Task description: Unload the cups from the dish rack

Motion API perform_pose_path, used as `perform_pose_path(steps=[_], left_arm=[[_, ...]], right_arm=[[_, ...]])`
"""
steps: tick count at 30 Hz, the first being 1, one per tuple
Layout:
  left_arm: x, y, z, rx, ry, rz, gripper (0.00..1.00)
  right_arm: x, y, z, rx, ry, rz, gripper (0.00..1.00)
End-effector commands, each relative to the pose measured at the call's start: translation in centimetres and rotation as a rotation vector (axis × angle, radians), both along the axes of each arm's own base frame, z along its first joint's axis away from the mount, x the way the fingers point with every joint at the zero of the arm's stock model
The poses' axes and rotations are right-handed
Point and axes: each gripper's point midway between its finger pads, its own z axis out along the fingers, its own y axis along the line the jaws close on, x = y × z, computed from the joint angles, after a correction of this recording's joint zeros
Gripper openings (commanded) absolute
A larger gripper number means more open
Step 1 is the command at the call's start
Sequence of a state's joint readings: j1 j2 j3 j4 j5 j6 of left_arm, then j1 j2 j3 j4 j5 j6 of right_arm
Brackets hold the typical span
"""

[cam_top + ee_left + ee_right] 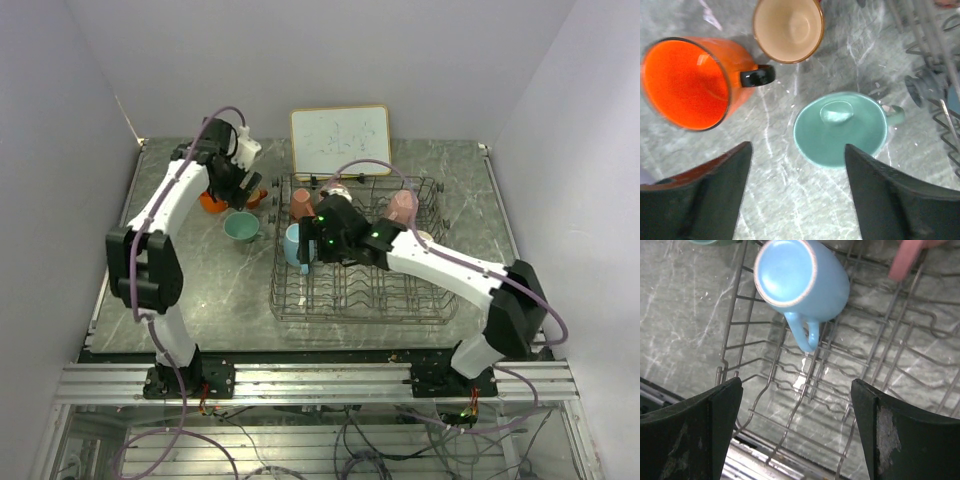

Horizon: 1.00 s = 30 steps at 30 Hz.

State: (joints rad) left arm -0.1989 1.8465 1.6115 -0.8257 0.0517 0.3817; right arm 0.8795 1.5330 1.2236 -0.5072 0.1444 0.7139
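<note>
The dark wire dish rack (360, 290) sits mid-table. In it a light blue mug (292, 243) lies bottom-up at the left end, also in the right wrist view (800, 275). Pink mugs (302, 203) (403, 207) stand at the rack's back. My right gripper (308, 255) (797, 430) is open and empty, just above the rack near the blue mug. Left of the rack on the table are a large orange mug (687, 82), a small orange mug (788, 27) and a mint green mug (840, 129) (240, 227). My left gripper (245, 185) (797, 195) is open and empty above them.
A white framed board (340, 138) leans against the back wall behind the rack. The rack's left wall (935, 75) is close to the mint mug. Grey walls close in the table on both sides.
</note>
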Motion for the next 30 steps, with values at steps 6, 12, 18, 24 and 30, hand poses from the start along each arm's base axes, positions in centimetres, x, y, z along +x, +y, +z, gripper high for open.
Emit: perform_pose_path(steps=[6,12,18,24,30], left_arm=[[-5.7,1.0,10.0,-0.128,-0.097,0.008,1.0],[-8.7,3.3,12.4,-0.244,-0.138,0.05,1.0],[-10.5,4.1,12.4,-0.26,-0.167,0.078,1.0],[-11.3,3.4,12.7,-0.296,-0.161,0.077,0.99],[-11.7,3.1,13.4,-0.318,-0.177,0.063,1.0]], right_arm=[[2.4,2.4,-3.5,-0.256,-0.076,0.043,0.85],[2.2,3.9,-6.4,-0.353,-0.09,0.085,0.8],[2.5,4.6,-8.0,-0.387,-0.098,0.094,0.68],[3.0,4.4,-9.0,-0.421,-0.108,0.082,0.53],[3.3,4.3,-9.3,-0.432,-0.127,0.088,0.42]])
